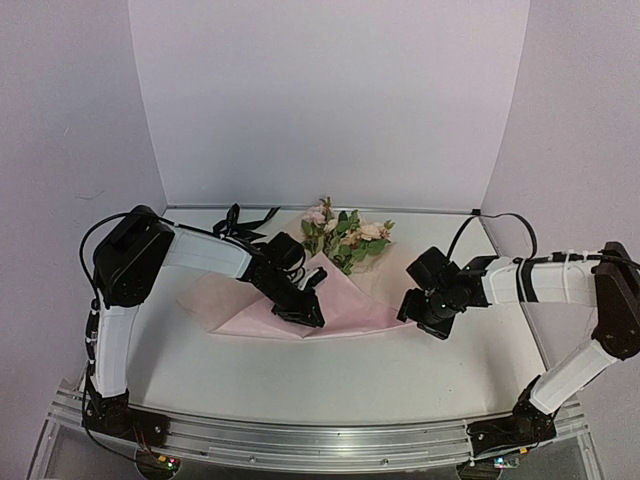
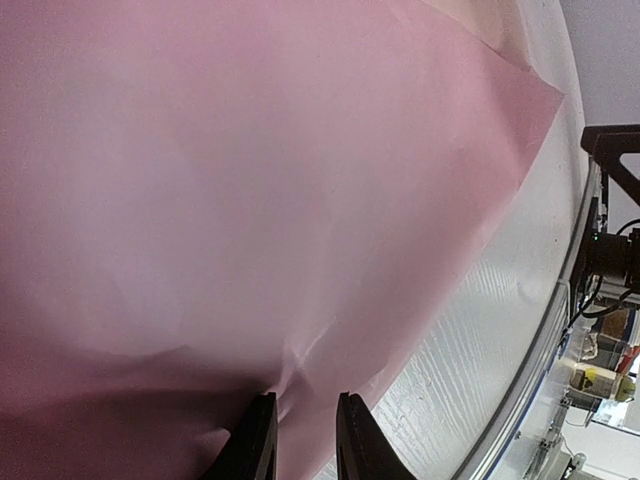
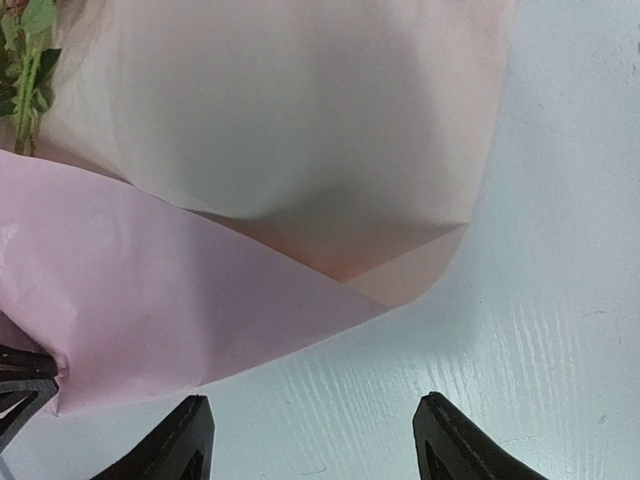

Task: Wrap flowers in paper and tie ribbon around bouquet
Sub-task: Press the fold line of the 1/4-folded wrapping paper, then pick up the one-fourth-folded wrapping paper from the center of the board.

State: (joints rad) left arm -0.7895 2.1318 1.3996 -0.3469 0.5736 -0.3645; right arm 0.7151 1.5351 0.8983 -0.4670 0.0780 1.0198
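As seen from behind the two arms, the white table [image 1: 400, 390] carries the following.

1. The paper [image 1: 345, 300]: a wide pink sheet spread across the middle of the table. A deeper pink flap is folded over a paler layer, with its point toward the back wall. The paler layer shows past the flap on both sides, and the near edge lies flat on the tabletop.

2. The flowers [image 1: 345, 235]: pale pink and cream blossoms with green leaves, lying at the far end of the paper with their heads toward the back wall. The lower stems pass under the pink flap. The right wrist view catches a few green stems and leaves in its upper left corner, against the paler layer.

3. The ribbon [image 1: 245, 220]: black, in a loose heap at the far left by the back wall, beyond the left arm and to the left of the flowers. Whether it touches the paper cannot be told.

4. Left gripper [image 1: 305, 312]: low at the near edge of the pink flap, about midway along it. Its fingers [image 2: 255, 440] are nearly together, pinching a gathered crease of the paper.

5. Right gripper [image 1: 428, 322]: just off the right corner of the paper, over bare table. The jaws stand wide apart with nothing between them. The paper's edge lies just ahead, untouched.
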